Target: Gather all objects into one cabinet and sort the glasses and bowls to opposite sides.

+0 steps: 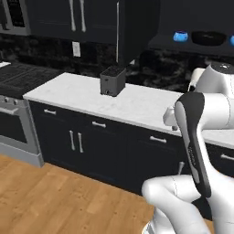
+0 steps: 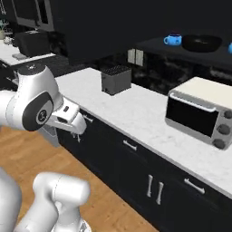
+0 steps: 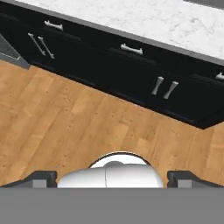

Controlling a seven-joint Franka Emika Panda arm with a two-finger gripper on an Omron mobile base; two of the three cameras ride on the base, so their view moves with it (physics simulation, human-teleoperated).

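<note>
The open black cabinet shelf (image 1: 161,44) (image 2: 152,45) hangs above the counter at the upper right. On it stands a bright-blue cup (image 1: 180,36) (image 2: 173,40), and the wide black bowl (image 1: 208,38) (image 2: 201,43) sits just right of it. Part of another blue cup (image 1: 232,40) (image 2: 230,47) shows at the frame edge, right of the bowl. My gripper (image 3: 112,178) (image 2: 78,134) is held low in front of the base drawers, far below and left of the shelf, pointing down at the wood floor. Its fingertips (image 3: 41,178) stand wide apart with nothing between them.
A black toaster (image 1: 113,81) (image 2: 116,79) stands on the white marble counter (image 1: 146,103). A cream toaster oven (image 2: 201,111) sits further right. A stove (image 1: 18,87) is at the left. Black drawers with silver handles (image 3: 131,49) run below the counter.
</note>
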